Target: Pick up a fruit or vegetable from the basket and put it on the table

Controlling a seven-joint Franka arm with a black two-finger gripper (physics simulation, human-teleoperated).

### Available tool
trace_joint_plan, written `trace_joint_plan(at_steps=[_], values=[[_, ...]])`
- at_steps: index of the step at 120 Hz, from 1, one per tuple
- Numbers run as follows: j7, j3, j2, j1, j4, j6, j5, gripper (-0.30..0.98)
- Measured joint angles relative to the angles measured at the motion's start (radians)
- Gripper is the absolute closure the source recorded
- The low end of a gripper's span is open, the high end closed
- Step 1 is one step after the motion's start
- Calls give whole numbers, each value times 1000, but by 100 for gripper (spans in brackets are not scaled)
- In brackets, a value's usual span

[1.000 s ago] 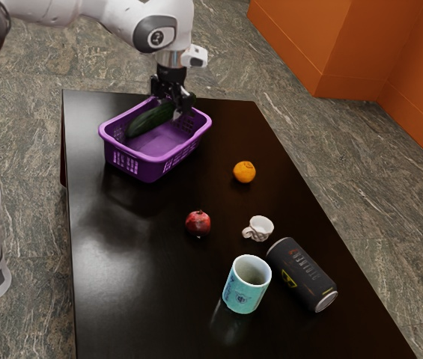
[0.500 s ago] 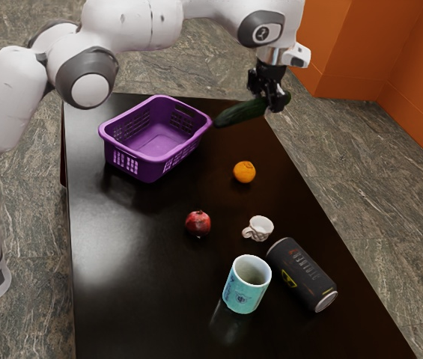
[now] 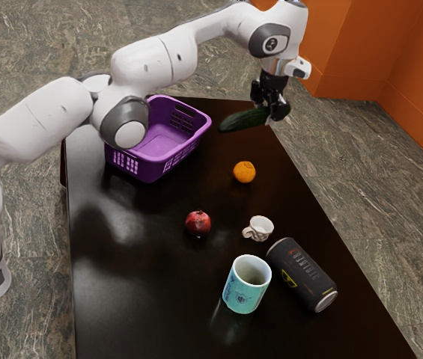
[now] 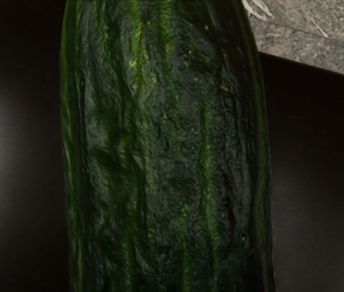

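Cucumber is out of the basket. A second ago the long dark-green cucumber [image 3: 242, 120] lay inside the purple plastic basket [image 3: 147, 169] with the hand at it. Now it is beside the basket, near the table's edge on the exterior view's right, tilted slightly, its free end toward the basket.

Gripper state: the black two-finger gripper [image 3: 275, 112] is clamped on the cucumber near one end, most of its length sticking out unsupported.

Compared with half a second ago: hand and cucumber slightly lower in the exterior view; the white jointed arm [image 3: 155, 60] now partly screens the basket. Orange fruit [image 3: 244, 172], red pomegranate [image 3: 198, 224], small white cup [image 3: 258, 228], teal mug [image 3: 246, 284] and dark can lying on its side [image 3: 301, 274] are all unchanged.

Meaning for the task: pick-up done, placing not yet. The cucumber appears to be above the glossy black table [image 3: 121, 299]; exact gap cannot be judged. Wrist view: tabletop on both sides of it, with grey stone floor [image 4: 318, 36] past one corner.

Next, in my judgement: shift inward a little, lower until it lies flat, then release. Risks: the off-centre grip may let it pivot; released here, it might roll over the edge.
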Motion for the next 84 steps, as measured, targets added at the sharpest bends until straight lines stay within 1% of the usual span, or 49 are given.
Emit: trace_joint_plan(at_steps=[17,44,46,54,61,71,84], values=[[16,0,71,5,87,-39,-4,47],[34,-1,101,7,108,-55,-8,47],[35,-1,101,7,108,-55,-9,45],[39,-9,102,13,107,-53,-15,28],[42,-13,104,18,106,-51,-21,18],[45,-22,104,25,104,-46,-28,10],[50,-33,102,32,100,-42,-33,5]])
